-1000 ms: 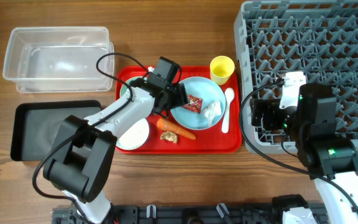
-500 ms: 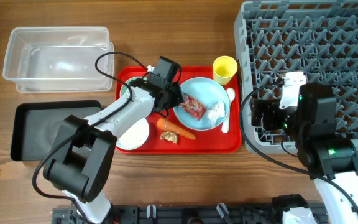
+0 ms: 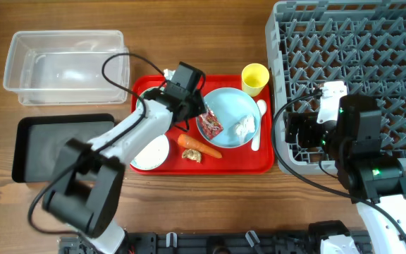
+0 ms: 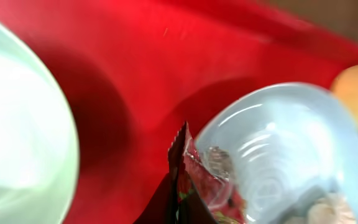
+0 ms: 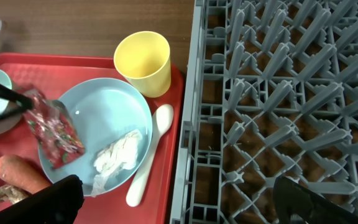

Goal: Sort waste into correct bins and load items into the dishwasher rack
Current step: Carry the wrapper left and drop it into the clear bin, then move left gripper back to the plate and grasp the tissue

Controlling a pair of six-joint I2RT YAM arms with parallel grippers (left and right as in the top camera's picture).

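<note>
The red printed snack wrapper (image 3: 210, 126) hangs over the left rim of the light blue plate (image 3: 232, 107), and my left gripper (image 3: 199, 117) is shut on its upper edge. The left wrist view shows the wrapper (image 4: 199, 182) pinched between the dark fingers (image 4: 164, 206). A crumpled white napkin (image 3: 243, 127) lies on the plate. The carrot (image 3: 201, 145) and a brown food scrap (image 3: 192, 155) lie on the red tray (image 3: 210, 166). My right gripper (image 5: 182, 205) stands open over the near left edge of the grey dishwasher rack (image 3: 351, 63), holding nothing.
A yellow cup (image 3: 254, 77) and a white spoon (image 3: 257, 124) sit at the tray's right side. One pale bowl (image 3: 151, 152) sits at its left, another (image 3: 141, 105) is partly hidden by my arm. The clear tub (image 3: 65, 65) and black tray (image 3: 55, 144) lie further left.
My left gripper has shut on the wrapper. The plate and cup shifted slightly right. My right arm has not moved.
</note>
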